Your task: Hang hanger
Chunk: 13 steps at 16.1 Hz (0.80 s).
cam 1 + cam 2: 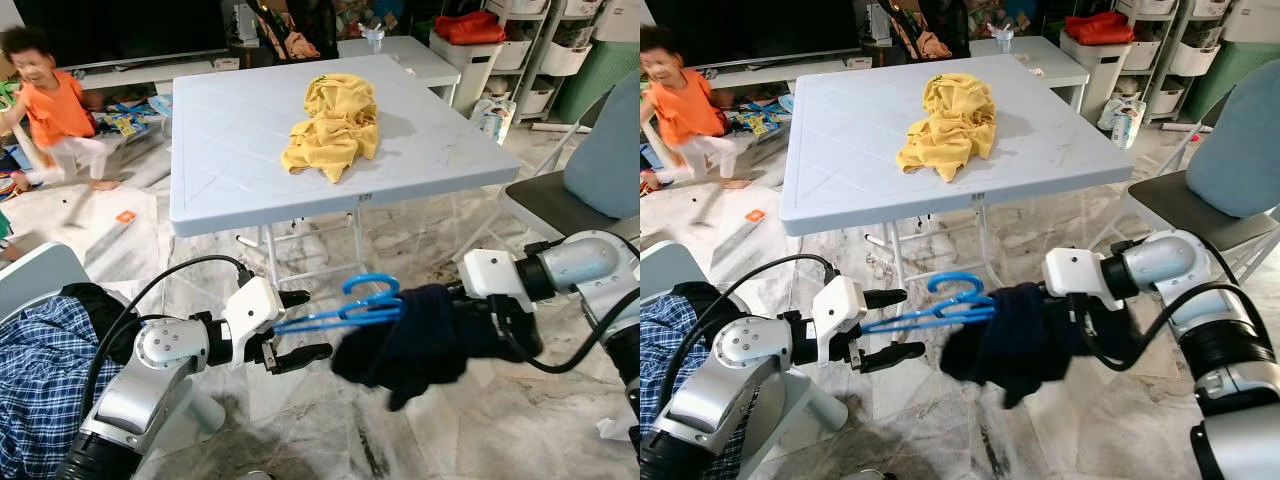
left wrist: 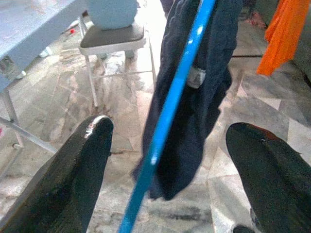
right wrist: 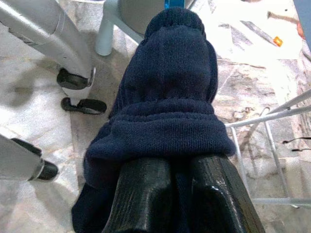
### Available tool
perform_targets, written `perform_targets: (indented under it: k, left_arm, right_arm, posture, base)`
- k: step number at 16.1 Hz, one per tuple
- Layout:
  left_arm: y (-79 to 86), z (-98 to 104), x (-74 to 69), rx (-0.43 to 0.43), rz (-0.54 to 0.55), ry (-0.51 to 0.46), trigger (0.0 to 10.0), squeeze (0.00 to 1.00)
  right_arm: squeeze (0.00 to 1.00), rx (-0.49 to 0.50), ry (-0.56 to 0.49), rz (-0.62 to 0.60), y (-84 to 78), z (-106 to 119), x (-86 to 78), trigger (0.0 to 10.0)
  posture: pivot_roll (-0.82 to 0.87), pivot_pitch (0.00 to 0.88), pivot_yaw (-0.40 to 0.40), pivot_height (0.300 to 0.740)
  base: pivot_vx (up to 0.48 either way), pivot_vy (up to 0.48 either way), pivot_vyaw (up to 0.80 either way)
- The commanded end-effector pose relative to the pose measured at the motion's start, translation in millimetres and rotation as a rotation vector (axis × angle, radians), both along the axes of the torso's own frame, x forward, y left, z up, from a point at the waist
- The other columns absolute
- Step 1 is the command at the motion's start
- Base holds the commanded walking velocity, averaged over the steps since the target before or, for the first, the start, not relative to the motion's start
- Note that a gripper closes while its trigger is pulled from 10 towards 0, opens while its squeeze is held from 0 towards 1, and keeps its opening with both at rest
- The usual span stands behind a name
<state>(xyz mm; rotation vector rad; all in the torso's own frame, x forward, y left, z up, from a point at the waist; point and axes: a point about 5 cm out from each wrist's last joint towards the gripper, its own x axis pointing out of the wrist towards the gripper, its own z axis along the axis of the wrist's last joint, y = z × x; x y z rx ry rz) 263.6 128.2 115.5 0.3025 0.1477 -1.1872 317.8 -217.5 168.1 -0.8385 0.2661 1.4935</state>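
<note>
A blue plastic hanger (image 1: 345,308) hangs level in the air in front of the table, hook (image 1: 372,289) upward. One end is buried in a dark navy garment (image 1: 415,345) bunched over it. My right gripper (image 3: 182,170) is shut on that navy garment (image 3: 170,82), and the cloth hides its fingers in the eye views. My left gripper (image 1: 300,326) stands open around the hanger's free end. In the left wrist view the blue bar (image 2: 170,111) runs between the two spread fingers (image 2: 73,170) without touching either.
A white folding table (image 1: 230,150) stands just ahead with a crumpled yellow garment (image 1: 335,125) on it. A person in an orange top (image 1: 55,110) is at the far left. A grey chair (image 1: 560,200) is on the right, and plaid cloth (image 1: 35,380) lies lower left.
</note>
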Motion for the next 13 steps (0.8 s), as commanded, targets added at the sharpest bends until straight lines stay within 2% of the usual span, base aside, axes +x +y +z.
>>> perform_targets:
  k: [1, 2, 3, 5, 10, 13]
  left_arm:
    - [0.2, 2.2, 0.7, 0.047, -0.033, -0.018, 10.0, 0.00]
    - [0.3, 1.1, 0.5, 0.044, -0.038, -0.007, 10.0, 0.00]
    - [0.1, 0.7, 0.3, 0.039, -0.040, 0.000, 5.8, 0.00]
    - [-0.5, -2.7, 0.5, 0.029, -0.047, 0.027, 0.0, 0.00]
    - [-11.0, -2.1, 6.7, -0.001, -0.062, 0.032, 0.0, 0.00]
    - [-11.6, -1.6, 9.4, 0.005, -0.074, 0.024, 0.0, 0.00]
  right_arm:
    - [0.00, 0.005, -0.012, 0.026, -2.3, 11.3, 0.4, 10.0]
    - [0.00, 0.007, -0.009, 0.030, -2.7, 12.1, 0.0, 10.0]
    - [0.00, 0.013, -0.007, 0.032, -2.7, 13.4, 0.0, 10.0]
    - [0.00, 0.071, 0.012, 0.050, 1.2, 21.6, 0.1, 10.0]
    - [0.00, 0.071, 0.040, 0.083, 4.4, 21.6, -4.0, 10.0]
    - [0.00, 0.065, 0.055, 0.087, 3.9, 22.0, -7.2, 10.0]
  posture:
    - [-0.09, 0.000, 0.013, 0.740]
    - [-0.09, 0.000, 0.013, 0.740]
    - [-0.09, 0.000, 0.013, 0.740]
    - [-0.10, 0.000, 0.014, 0.740]
    - [-0.10, 0.000, 0.013, 0.740]
    - [-0.11, 0.000, 0.013, 0.740]
  base:
    - [0.000, 0.000, 0.00]
    - [0.000, 0.000, 0.00]
    - [0.000, 0.000, 0.00]
    - [0.000, 0.000, 0.00]
    - [0.000, 0.000, 0.00]
    - [0.000, 0.000, 0.00]
